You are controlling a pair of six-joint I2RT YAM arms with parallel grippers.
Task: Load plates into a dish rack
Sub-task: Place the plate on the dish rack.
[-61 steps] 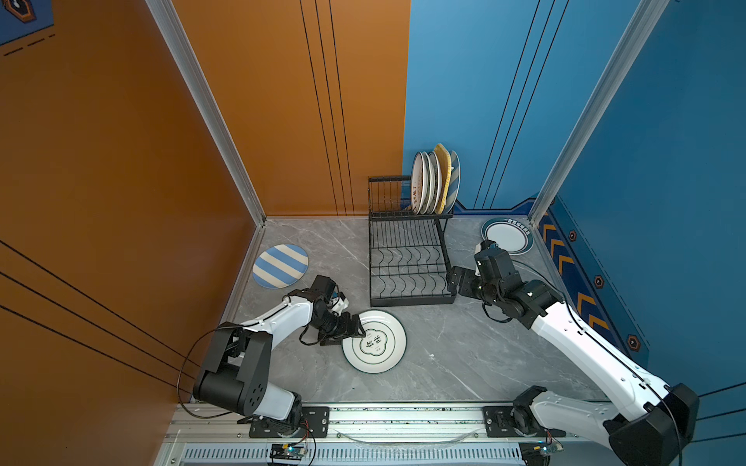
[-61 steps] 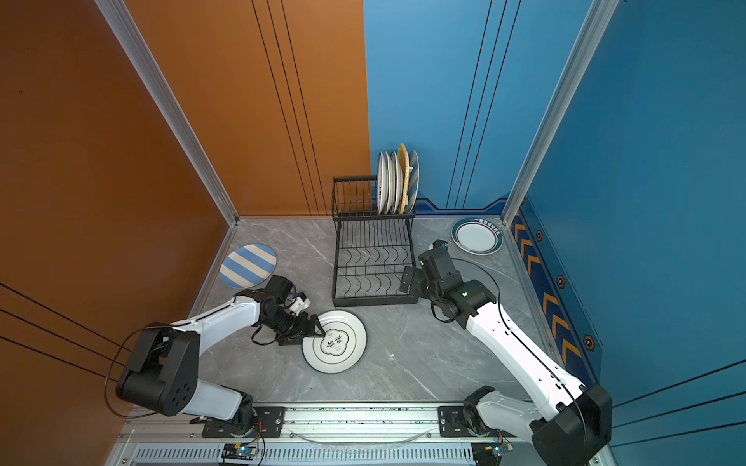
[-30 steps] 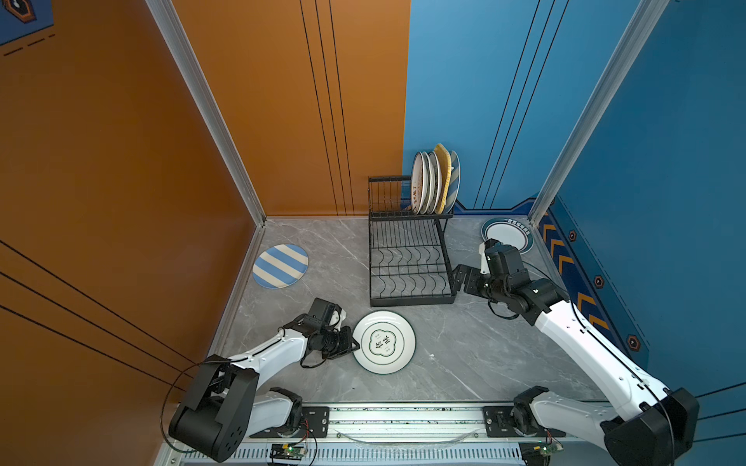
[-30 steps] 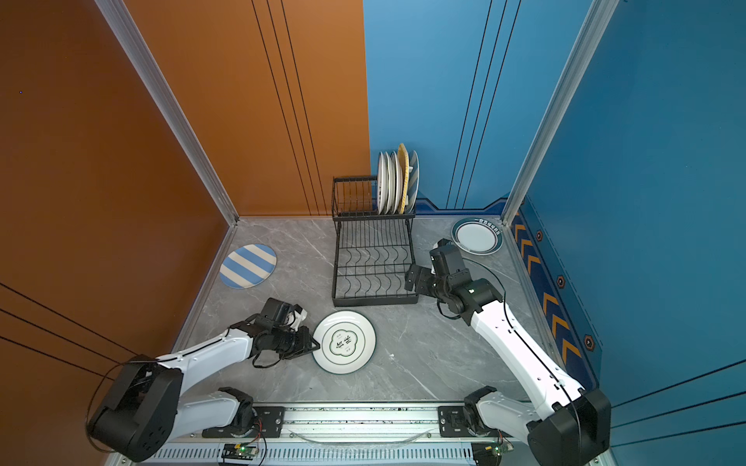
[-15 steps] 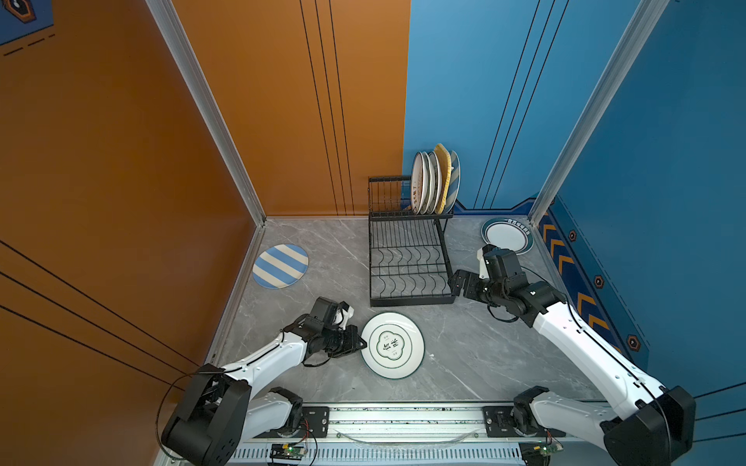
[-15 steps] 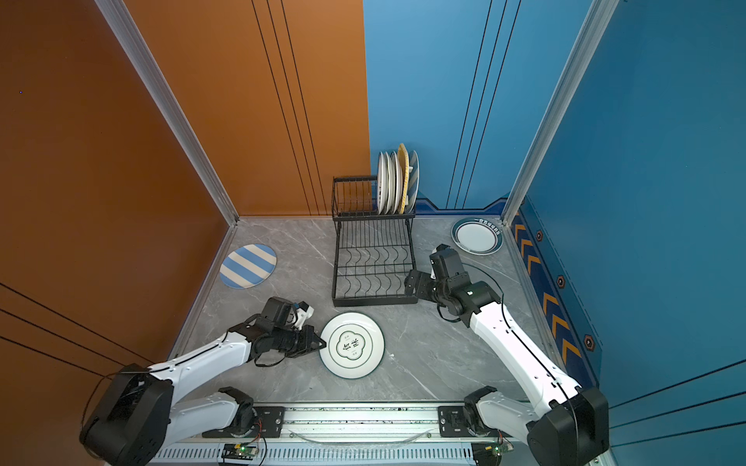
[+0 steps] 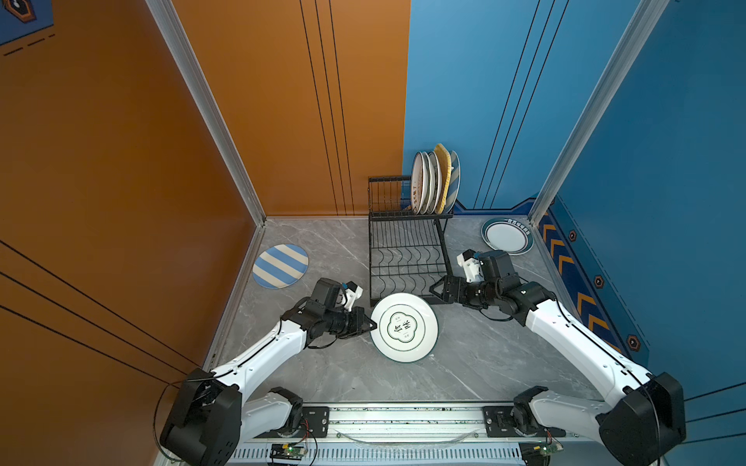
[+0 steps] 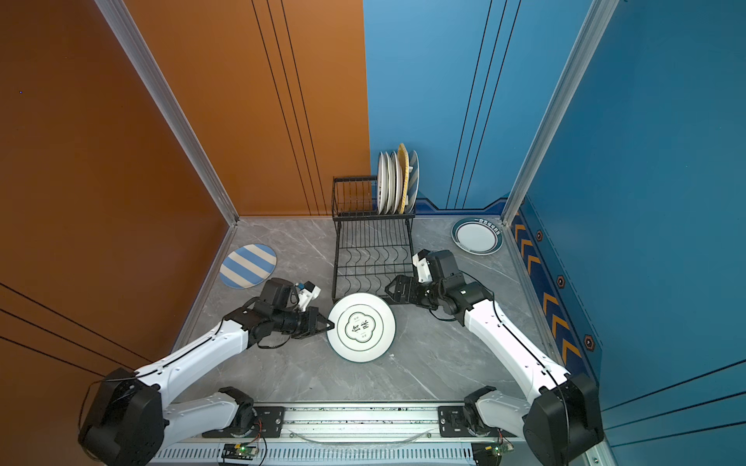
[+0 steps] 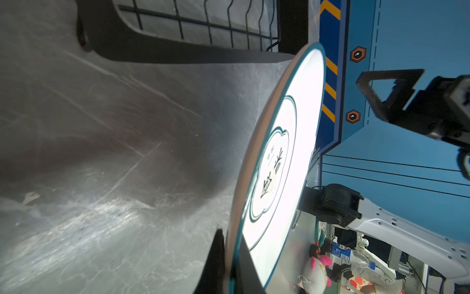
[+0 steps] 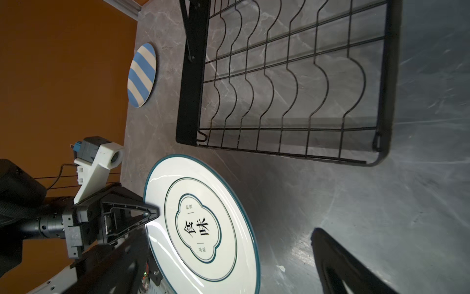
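Top views: we're counting eight plates & one dish rack (image 7: 407,258). Five racked plates (image 7: 434,183) are standing on edge in the rack's raised upper tier: three whitish, one yellow, one blue-striped, as far as we can tell. Three more are sitting outside the rack. A striped plate (image 7: 280,266) is lying flat on the table (image 7: 484,363) off the rack's left-arm side. A teal-rimmed plate (image 7: 507,236) is lying flat off its right-arm side, near the back. A printed plate (image 7: 403,327) is sitting right at the rack's front edge, overlapping it in both top views.

Two arms are reaching toward the rack's front. The left gripper (image 7: 373,324) is pinching the printed plate's rim, jaws closed on it, forearm stretched low & approx. level. The right gripper (image 7: 436,289) is hovering at the rack's front right-arm corner, jaws spread wide, holding nothing.

Left wrist view: we're seeing both fingers clamping the rim, w/ the plate's shadow lying on the table & the rack's base just beyond.

Right wrist view: we're looking at the printed plate just in front of the rack's base tray, w/ the left gripper's tip on its rim & the striped plate lying beyond the rack.
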